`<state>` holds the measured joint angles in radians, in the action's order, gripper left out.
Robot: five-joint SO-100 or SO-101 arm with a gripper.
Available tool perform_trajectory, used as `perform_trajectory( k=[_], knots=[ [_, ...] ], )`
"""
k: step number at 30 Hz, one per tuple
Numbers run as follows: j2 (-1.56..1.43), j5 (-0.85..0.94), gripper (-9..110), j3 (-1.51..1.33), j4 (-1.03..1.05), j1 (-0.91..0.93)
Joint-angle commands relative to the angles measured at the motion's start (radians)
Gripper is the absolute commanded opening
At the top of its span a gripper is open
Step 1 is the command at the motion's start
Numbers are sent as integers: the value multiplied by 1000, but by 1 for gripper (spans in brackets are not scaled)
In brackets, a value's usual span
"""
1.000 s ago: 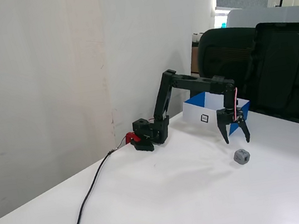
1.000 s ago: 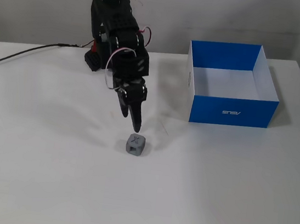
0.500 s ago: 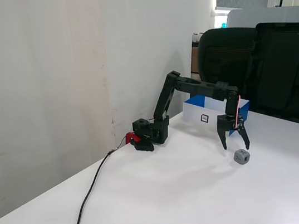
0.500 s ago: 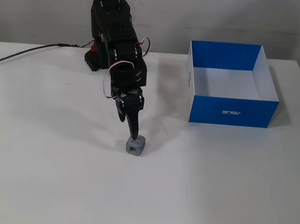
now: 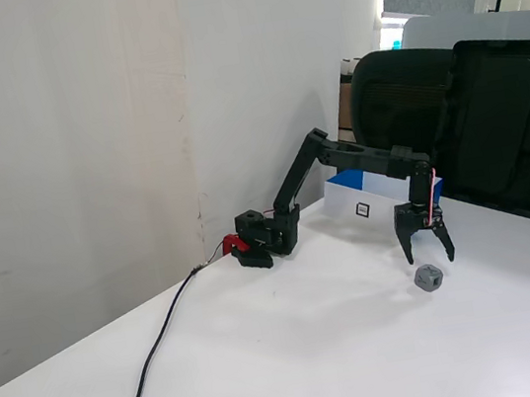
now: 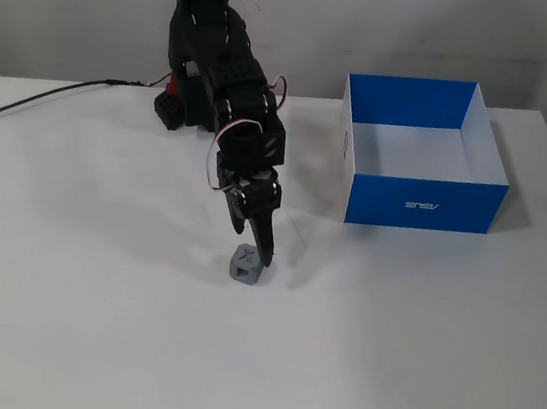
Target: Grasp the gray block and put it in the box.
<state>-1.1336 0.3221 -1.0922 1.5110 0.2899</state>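
Observation:
The gray block (image 5: 429, 279) (image 6: 245, 265) rests on the white table (image 5: 298, 353) (image 6: 354, 356). My gripper (image 5: 430, 259) (image 6: 260, 255) hangs point-down just above it, open, its two fingers spread about a block's width apart in a fixed view, with nothing between them. In the other fixed view the fingers line up edge-on and the lower tip sits at the block's upper right corner; contact cannot be told. The box (image 5: 365, 198) (image 6: 423, 156), blue and white both outside and inside, stands empty behind the gripper and to the right.
The arm's base (image 5: 261, 239) (image 6: 181, 102) is clamped near the wall, with a black cable (image 5: 159, 354) (image 6: 35, 98) trailing off across the table. A black office chair (image 5: 473, 117) stands beyond the table's far edge.
The arm has stretched farther out and the gripper has come down slightly over the block. The block has stayed where it was.

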Motion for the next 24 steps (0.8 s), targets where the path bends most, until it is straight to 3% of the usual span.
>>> perform_trajectory(
  k=[1,18,24],
  knots=[
    [9,0,34,106,0,6],
    [86,2,33,126,0,3],
    [91,3,26,106,-12,-3]
  ],
)
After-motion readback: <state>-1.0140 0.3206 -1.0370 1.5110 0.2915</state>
